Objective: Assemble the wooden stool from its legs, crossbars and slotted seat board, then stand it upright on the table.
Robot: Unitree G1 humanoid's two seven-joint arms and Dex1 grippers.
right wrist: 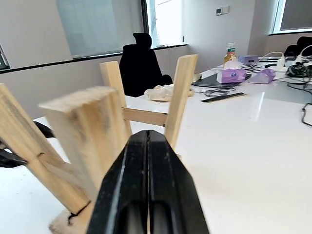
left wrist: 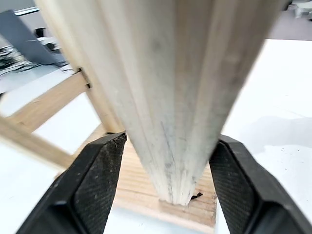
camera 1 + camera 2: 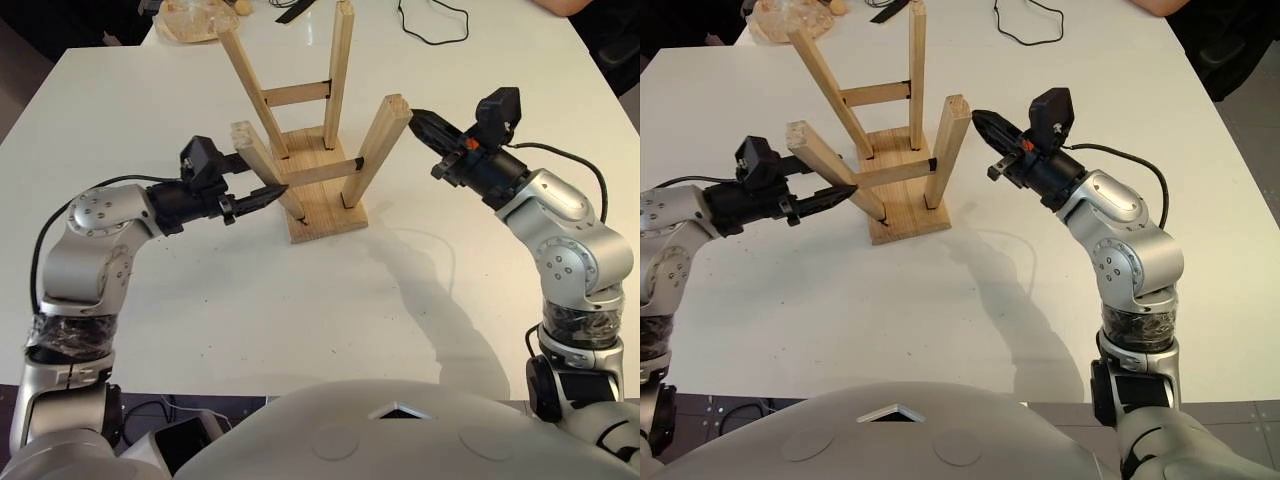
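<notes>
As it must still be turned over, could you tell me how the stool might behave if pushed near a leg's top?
The stool probably stays rigid: crossbars tie its legs. Resting on the flat seat board, it likely slides or tips as one piece. Bare wood looks light, not slippery.

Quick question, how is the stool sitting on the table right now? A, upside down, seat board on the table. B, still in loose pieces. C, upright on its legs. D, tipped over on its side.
A: the stool is in one piece, its seat board lies flat on the table, and every leg points up.
</notes>
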